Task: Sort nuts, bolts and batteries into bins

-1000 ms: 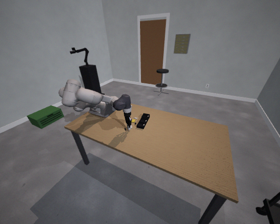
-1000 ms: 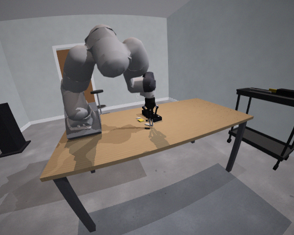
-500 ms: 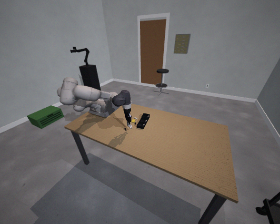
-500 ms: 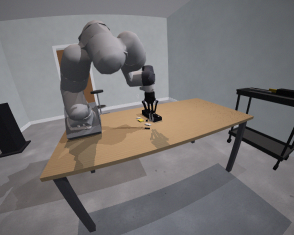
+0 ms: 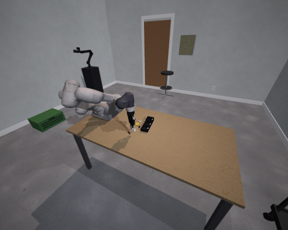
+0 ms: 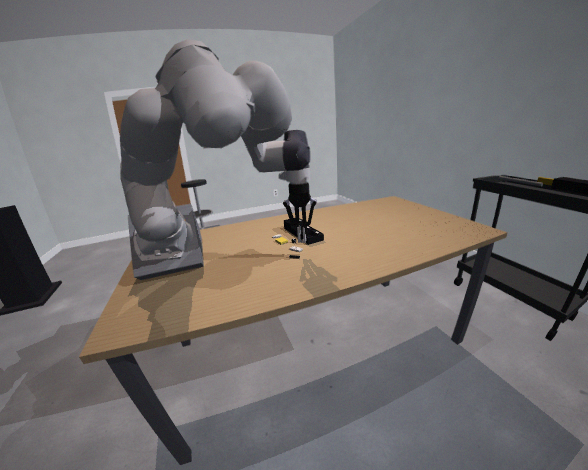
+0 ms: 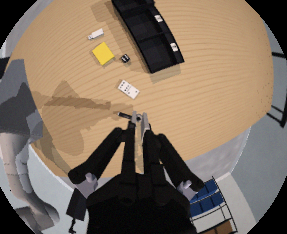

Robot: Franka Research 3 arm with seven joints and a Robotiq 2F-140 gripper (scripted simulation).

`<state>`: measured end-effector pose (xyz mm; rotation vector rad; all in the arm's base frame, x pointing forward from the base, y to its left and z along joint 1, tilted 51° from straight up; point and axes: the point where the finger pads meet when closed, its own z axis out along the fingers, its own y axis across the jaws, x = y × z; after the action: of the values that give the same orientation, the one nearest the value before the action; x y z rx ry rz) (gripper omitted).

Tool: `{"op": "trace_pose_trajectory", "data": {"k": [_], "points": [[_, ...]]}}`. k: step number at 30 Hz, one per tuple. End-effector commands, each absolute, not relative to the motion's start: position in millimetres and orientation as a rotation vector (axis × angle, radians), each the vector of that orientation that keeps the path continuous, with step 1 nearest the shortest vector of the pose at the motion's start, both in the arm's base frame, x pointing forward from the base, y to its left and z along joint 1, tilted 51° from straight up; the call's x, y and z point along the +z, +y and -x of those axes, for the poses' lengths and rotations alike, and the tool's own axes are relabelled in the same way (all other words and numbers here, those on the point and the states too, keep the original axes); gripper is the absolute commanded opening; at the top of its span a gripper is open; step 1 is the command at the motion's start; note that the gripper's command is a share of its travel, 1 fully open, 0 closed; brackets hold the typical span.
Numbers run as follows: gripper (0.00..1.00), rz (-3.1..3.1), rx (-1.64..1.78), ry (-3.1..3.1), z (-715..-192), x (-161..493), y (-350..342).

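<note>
Closest to the wrist camera, the end effector (image 7: 139, 124) hangs above the desk (image 7: 214, 81) with its fingers drawn nearly together on a small grey piece, most likely a bolt (image 7: 138, 119), which shows as a pale sliver between the tips. So one fastener appears to be in hand but not yet delivered. Just beside the fingertips, a short dark piece (image 7: 122, 116) lies on the wood; whether it is a bolt or a battery cannot be told. Further out rest a white flat item (image 7: 127, 88), then a yellow block (image 7: 103, 53) with a tiny dark piece (image 7: 126, 59) next to it, and a small white item (image 7: 95, 33) beyond. Farthest stands the black row of bins (image 7: 147, 28), upright on the desk; its labels are too small to read, and nothing can be made out inside. By this showing most of the sorting remains.
</note>
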<state>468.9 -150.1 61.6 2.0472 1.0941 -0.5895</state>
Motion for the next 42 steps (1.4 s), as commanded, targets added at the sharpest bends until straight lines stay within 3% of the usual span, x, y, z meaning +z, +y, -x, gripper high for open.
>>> {"op": "trace_pose_trajectory", "data": {"k": [1, 12, 42], "points": [[0.07, -2.047, -0.593, 1.098, -469, 63, -149], [0.07, -2.047, -0.593, 1.098, -469, 67, -144], [0.07, -1.863, -0.746, 1.49, -565, -30, -72]]}}
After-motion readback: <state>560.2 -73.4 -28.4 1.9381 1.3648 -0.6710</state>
